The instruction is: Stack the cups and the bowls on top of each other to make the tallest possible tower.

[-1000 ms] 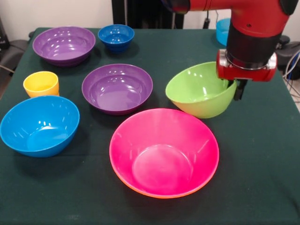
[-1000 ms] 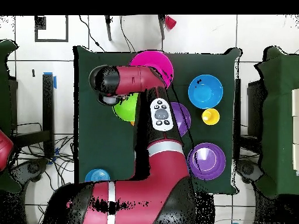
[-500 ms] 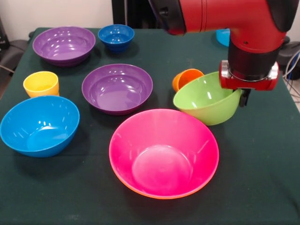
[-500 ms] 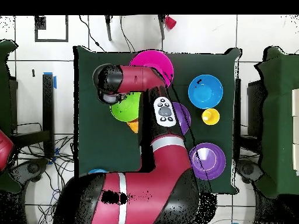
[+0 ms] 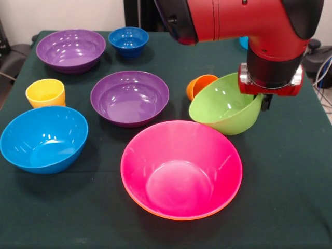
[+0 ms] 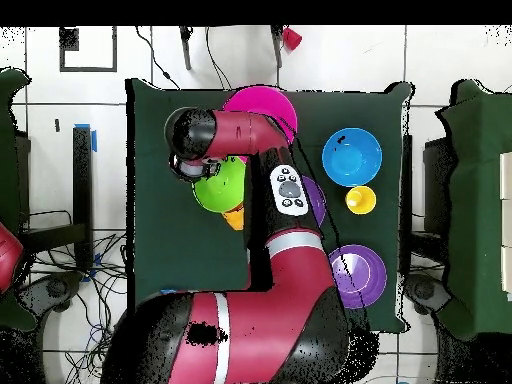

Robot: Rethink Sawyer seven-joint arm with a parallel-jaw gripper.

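Observation:
My gripper (image 5: 262, 99) is shut on the right rim of the green bowl (image 5: 220, 106) and holds it tilted, just behind the large pink bowl (image 5: 181, 166). The pink bowl sits nested in an orange bowl whose rim (image 5: 155, 211) shows. In the overhead view the green bowl (image 6: 220, 185) hangs under the wrist, next to the pink bowl (image 6: 265, 105). An orange cup (image 5: 199, 85) lies on its side right behind the green bowl. The yellow cup (image 5: 45, 92) is at the left.
Two purple bowls (image 5: 129, 97) (image 5: 70, 49), a small dark-blue bowl (image 5: 128, 40) and a light-blue bowl (image 5: 42, 137) stand on the left half of the green cloth. A sliver of a teal bowl (image 5: 242, 41) shows behind the arm.
The arm has swung further over the table. The green bowl stays gripped and has shifted slightly, and the orange cup behind it has come into sight.

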